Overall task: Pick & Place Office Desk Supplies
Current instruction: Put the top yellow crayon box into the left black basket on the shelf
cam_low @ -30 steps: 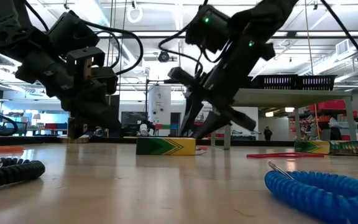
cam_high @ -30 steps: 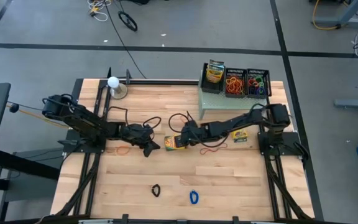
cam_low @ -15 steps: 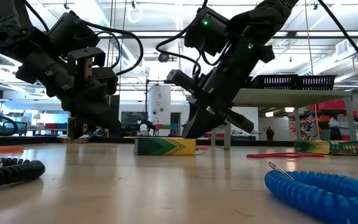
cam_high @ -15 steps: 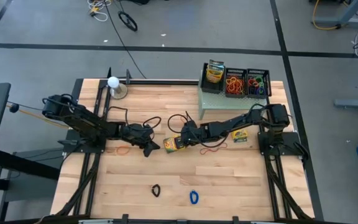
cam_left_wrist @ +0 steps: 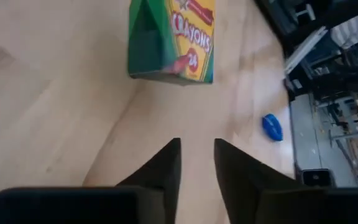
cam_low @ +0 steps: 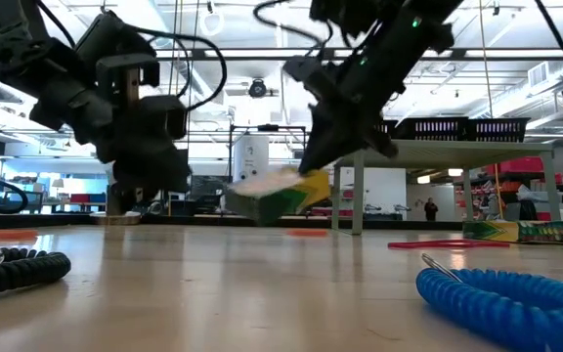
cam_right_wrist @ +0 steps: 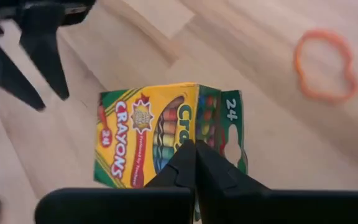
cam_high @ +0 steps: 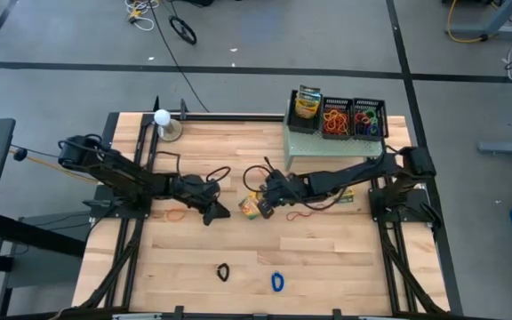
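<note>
Right gripper (cam_right_wrist: pixel 195 155) had its fingers pinched on the crayon box (cam_high: pixel 254 206), box tilted and clear of the table (cam_high: pixel 327 267) at mid-table per the low view. Left gripper (cam_left_wrist: pixel 196 155) hovered just beside it, fingers slightly apart, nothing between them. Orange band (cam_right_wrist: pixel 324 65) lay flat nearby; probably untouched, though the high view is too coarse to confirm.

right gripper (cam_low: pixel 313 174): closed on crayon box (cam_low: pixel 277 193) | box: lifted off table, tilted | left fingers (cam_left_wrist: pixel 166 165): parted slightly
</note>
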